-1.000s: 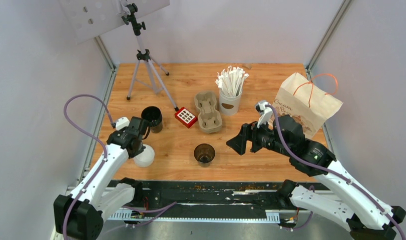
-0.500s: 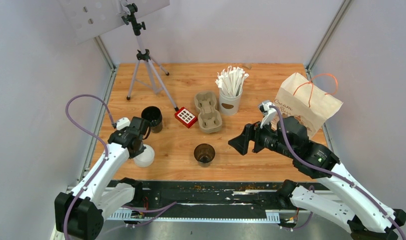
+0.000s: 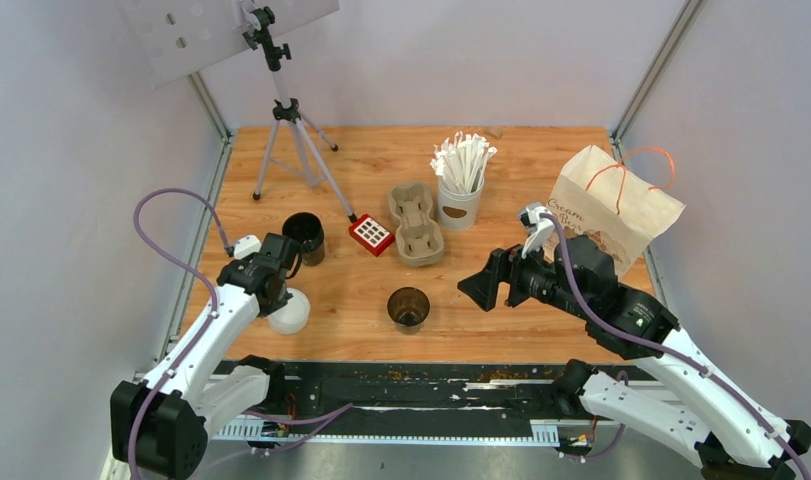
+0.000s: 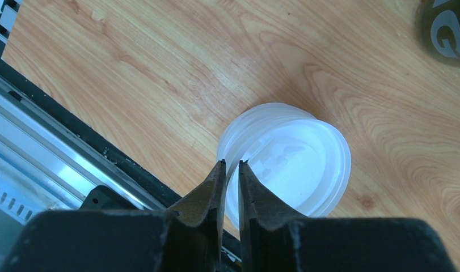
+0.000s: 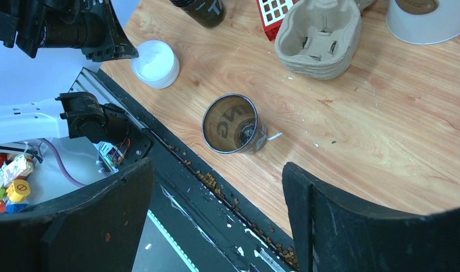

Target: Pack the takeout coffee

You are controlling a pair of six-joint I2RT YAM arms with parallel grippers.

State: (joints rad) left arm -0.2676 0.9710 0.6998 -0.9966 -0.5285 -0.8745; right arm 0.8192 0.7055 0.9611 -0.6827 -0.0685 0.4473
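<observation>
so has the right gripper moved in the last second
Yes, slightly: the right gripper has drifted right, away from the open brown cup and toward the paper bag.

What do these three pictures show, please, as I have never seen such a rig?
Two robot arms are bolted at the near edge of a table. One picture looks down from above; the others come from a camera on each wrist. On the table: two lidless dark cups, the far cup and the near cup, stacked white lids, a pulp tray, a white cup of sticks, a paper bag, a red box and a tripod. The left gripper is nearly closed at the lids' rim; whether it grips one is unclear. The right gripper is open, empty, facing the near cup.
</observation>
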